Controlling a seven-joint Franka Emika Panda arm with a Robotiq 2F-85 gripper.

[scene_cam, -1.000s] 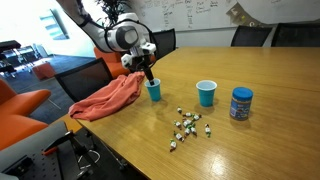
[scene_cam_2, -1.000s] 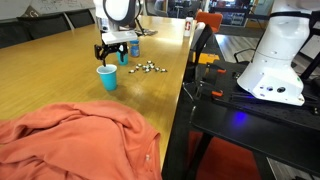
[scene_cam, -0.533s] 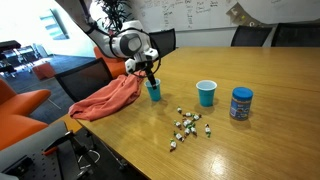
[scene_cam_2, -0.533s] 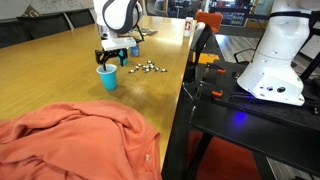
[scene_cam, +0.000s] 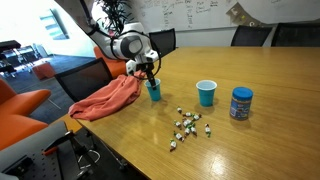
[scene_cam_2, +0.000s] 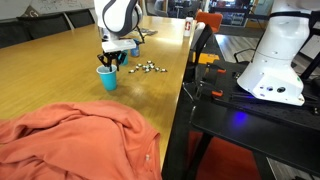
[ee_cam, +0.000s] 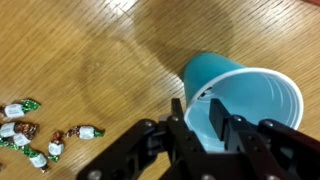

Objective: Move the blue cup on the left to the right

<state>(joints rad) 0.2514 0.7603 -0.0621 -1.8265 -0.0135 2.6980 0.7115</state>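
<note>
Gripper (ee_cam: 200, 118): down at the blue cup (ee_cam: 245, 95), straddling its near wall, one finger inside, one outside; cannot tell whether clamped. Standing upright on wooden table (scene_cam: 270, 70), just beside orange cloth (scene_cam: 105, 98), well apart from second cup (scene_cam: 206, 93) and lidded canister (scene_cam: 241, 103). Wrapped candies (scene_cam: 188, 127) scattered nearby.

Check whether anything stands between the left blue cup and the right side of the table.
Yes. The tool straddles that cup at its rim, with nothing between them. To its right, the second cup stands in the path, with the canister beyond. Scattered candies lie nearer the table edge.
</note>
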